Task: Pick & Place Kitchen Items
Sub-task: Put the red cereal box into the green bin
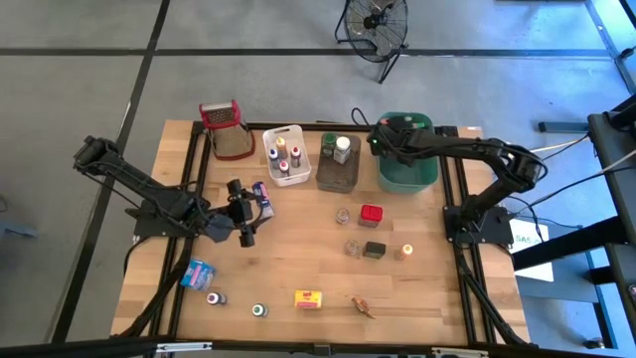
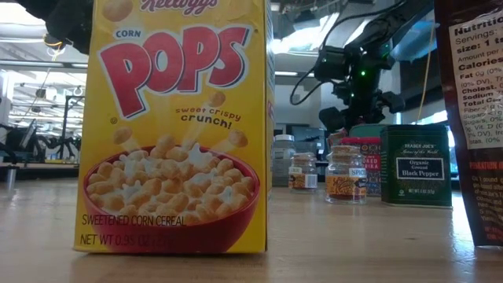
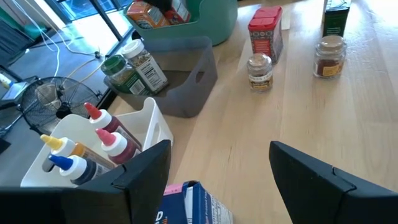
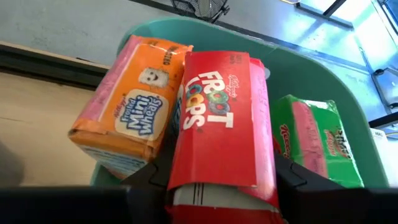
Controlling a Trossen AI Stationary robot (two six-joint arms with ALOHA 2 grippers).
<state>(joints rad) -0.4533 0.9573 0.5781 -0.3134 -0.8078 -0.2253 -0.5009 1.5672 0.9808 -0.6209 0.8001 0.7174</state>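
Note:
My right gripper (image 4: pixel 221 180) hangs over the green tub (image 1: pixel 407 174) at the table's far right, shut on a red Froot Loops box (image 4: pixel 217 118). In the tub, an orange Mini Wheats box (image 4: pixel 134 112) and a green box (image 4: pixel 317 143) lie on either side of it. My left gripper (image 3: pixel 217 155) stands open left of the table's middle (image 1: pixel 243 212), above the wood. A blue and pink box (image 3: pixel 196 205) lies on the table just under and ahead of its fingers (image 1: pixel 261 194), nearer one finger. I see no touch. My right gripper pinches the Froot Loops box between its two fingers (image 4: pixel 146 180), one on each long side, at the box's near end (image 4: pixel 186 168). The fingers slant down from the table's right side and lie along the box. The box lies tilted over the other boxes in the tub.
A white tub of squeeze bottles (image 1: pixel 285 154), a grey tub of jars (image 1: pixel 338 159) and a grater (image 1: pixel 227 127) stand at the back. A red tin (image 1: pixel 371 213), black tin (image 1: pixel 374 250), small jars, a yellow box (image 1: pixel 309 298) and a blue box (image 1: pixel 199 273) dot the table.

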